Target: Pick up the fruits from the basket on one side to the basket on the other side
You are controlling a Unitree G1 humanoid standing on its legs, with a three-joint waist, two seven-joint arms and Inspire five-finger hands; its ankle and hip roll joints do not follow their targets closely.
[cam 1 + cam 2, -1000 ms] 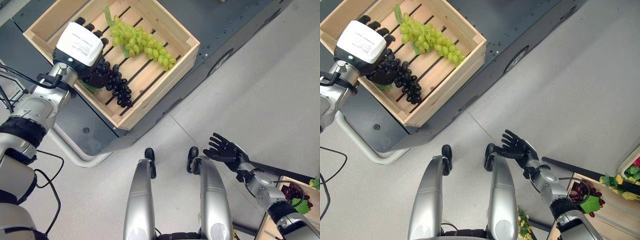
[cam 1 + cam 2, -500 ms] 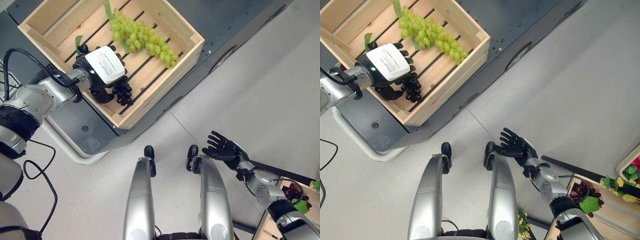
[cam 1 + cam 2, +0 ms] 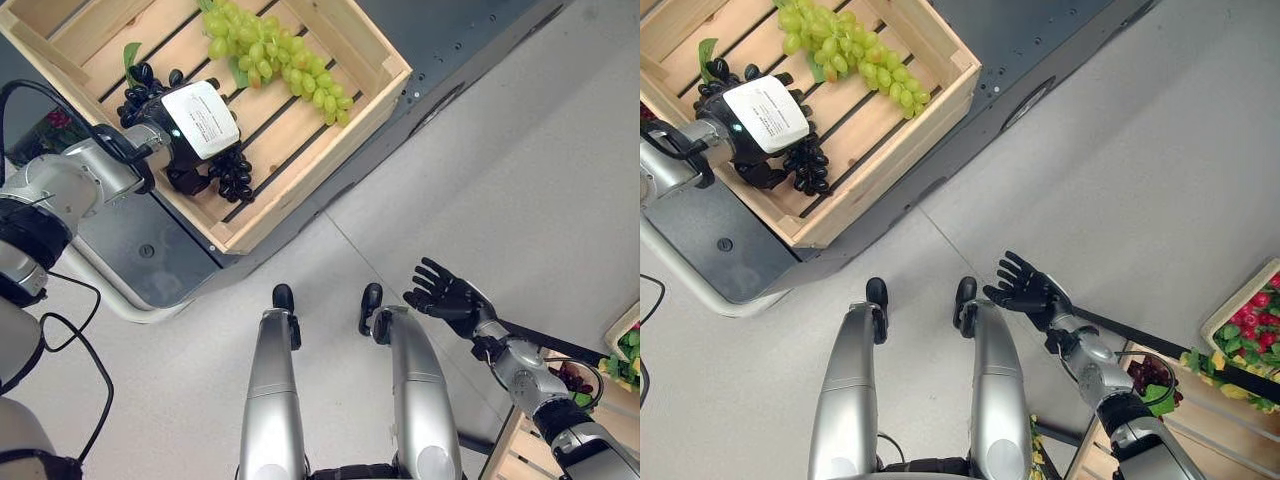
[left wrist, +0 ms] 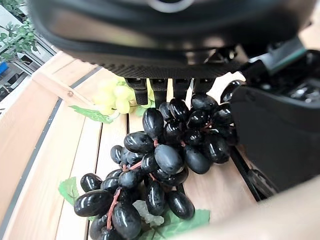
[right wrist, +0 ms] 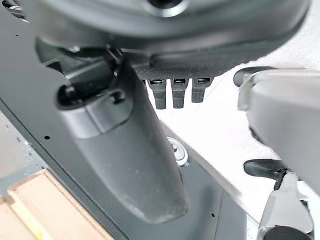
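A bunch of black grapes (image 4: 165,160) lies on the slats of the wooden crate (image 3: 320,150) at the upper left, close to its near wall. My left hand (image 3: 200,118) lies over the bunch with its fingers fairly straight and its thumb (image 4: 272,135) touching the side of the bunch. Grapes (image 3: 235,175) stick out past both ends of the hand. A bunch of green grapes (image 3: 270,50) lies further in, in the same crate. My right hand (image 3: 445,297) hangs open and empty above the floor at the lower right, far from the crate.
The crate stands on a dark platform (image 3: 450,40). At the right edge is a crate of red and green fruit (image 3: 1250,330), and below it a bunch of dark red grapes (image 3: 1150,372). Bare grey floor lies between the two sides.
My left hand has turned and come down over the black grapes, which already lay on the slats. The camera has shifted slightly. The right hand has barely moved.
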